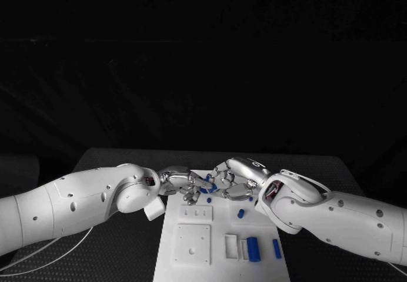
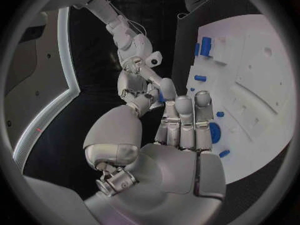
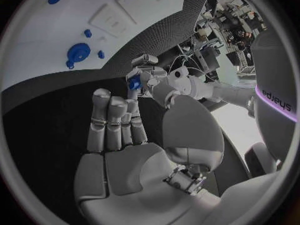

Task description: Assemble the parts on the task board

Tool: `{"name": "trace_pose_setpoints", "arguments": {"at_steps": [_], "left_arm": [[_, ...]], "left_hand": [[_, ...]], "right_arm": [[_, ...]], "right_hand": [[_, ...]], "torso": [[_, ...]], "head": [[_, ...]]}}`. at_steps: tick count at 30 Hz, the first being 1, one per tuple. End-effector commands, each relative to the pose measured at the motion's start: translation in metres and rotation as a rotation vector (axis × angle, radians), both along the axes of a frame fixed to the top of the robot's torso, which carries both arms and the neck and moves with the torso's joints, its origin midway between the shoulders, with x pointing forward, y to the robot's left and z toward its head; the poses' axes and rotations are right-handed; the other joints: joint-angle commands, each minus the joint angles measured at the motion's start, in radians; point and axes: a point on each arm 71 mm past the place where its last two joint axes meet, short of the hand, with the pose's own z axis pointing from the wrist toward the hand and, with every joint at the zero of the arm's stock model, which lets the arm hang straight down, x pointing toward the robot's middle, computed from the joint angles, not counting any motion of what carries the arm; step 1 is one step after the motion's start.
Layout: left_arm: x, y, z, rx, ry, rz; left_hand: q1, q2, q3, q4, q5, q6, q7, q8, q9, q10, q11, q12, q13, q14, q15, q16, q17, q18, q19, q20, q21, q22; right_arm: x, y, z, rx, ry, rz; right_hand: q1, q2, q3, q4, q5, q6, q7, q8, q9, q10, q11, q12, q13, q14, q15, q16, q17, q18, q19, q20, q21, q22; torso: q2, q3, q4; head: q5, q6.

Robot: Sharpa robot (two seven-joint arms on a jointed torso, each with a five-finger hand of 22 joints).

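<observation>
Black table [image 1: 119, 247], white task board [image 1: 222, 258] lying along its middle; a white cable [image 1: 51, 251] near its left edge

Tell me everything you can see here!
table: one, black, under everything
task board: one, white, middle of the table
raised blocks: a few, white, on the board
parts: several, blue, scattered on the board
part: one, blue, between the two hands' fingertips; which hand grips it is unclear
cable: one, white, on the table near the left arm
arms: two, white, one from each side
left hand, right hand: silver, meeting over the board's far end
</observation>
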Motion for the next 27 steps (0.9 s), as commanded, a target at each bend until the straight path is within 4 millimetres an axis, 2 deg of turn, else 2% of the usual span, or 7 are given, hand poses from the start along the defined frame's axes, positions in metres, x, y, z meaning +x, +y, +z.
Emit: {"name": "trace_pose_setpoints", "arguments": {"at_steps": [1,13,27], "left_arm": [[0.0029,0.0014,0.0032,-0.023,0.006,0.048],[0.0017,0.0002,0.0017,-0.006,0.021,0.059],[0.0023,-0.0039,-0.0009,0.04,0.016,0.075]], "left_hand": [[-0.014,-0.005,-0.01,0.005,-0.003,-0.007,0.0,0.002,-0.002,-0.003,0.005,0.004,0.001,0.0,0.008,0.002,-0.002,-0.002,-0.005,-0.105,-0.005,0.013],[-0.023,-0.005,-0.019,0.024,-0.004,0.006,-0.005,0.021,-0.005,-0.004,0.001,0.012,0.003,0.003,0.003,0.005,-0.002,0.005,-0.002,-0.106,-0.008,0.012],[-0.017,-0.007,-0.025,0.025,-0.004,0.013,-0.01,0.036,-0.009,0.0,-0.004,0.018,0.003,0.008,-0.001,0.008,-0.003,0.007,0.004,-0.108,-0.006,0.013]], "right_arm": [[0.0011,-0.0032,-0.0044,-0.032,0.016,-0.054],[0.0023,-0.0048,-0.0039,0.001,0.034,-0.125],[0.0005,-0.0009,-0.0051,0.012,0.068,-0.123]], "right_hand": [[0.004,0.004,0.005,0.002,0.004,0.065,0.016,0.042,0.067,0.005,-0.001,0.005,0.001,0.006,0.0,0.005,0.001,0.007,0.006,-0.002,0.007,0.02],[0.004,0.004,0.006,0.001,0.004,0.065,0.016,0.043,0.068,0.005,-0.001,0.005,0.001,0.007,0.0,0.005,0.001,0.007,0.007,-0.002,0.007,0.02],[0.004,0.004,0.006,0.002,0.004,0.066,0.016,0.043,0.068,0.005,-0.001,0.005,0.001,0.007,0.0,0.005,0.001,0.007,0.007,-0.002,0.007,0.02]], "torso": [[0.0,0.0,-0.0002],[0.0,0.0002,0.0001],[0.001,-0.0001,-0.0003]], "head": [[-0.001,0.0],[-0.003,0.001],[-0.002,0.0]]}}
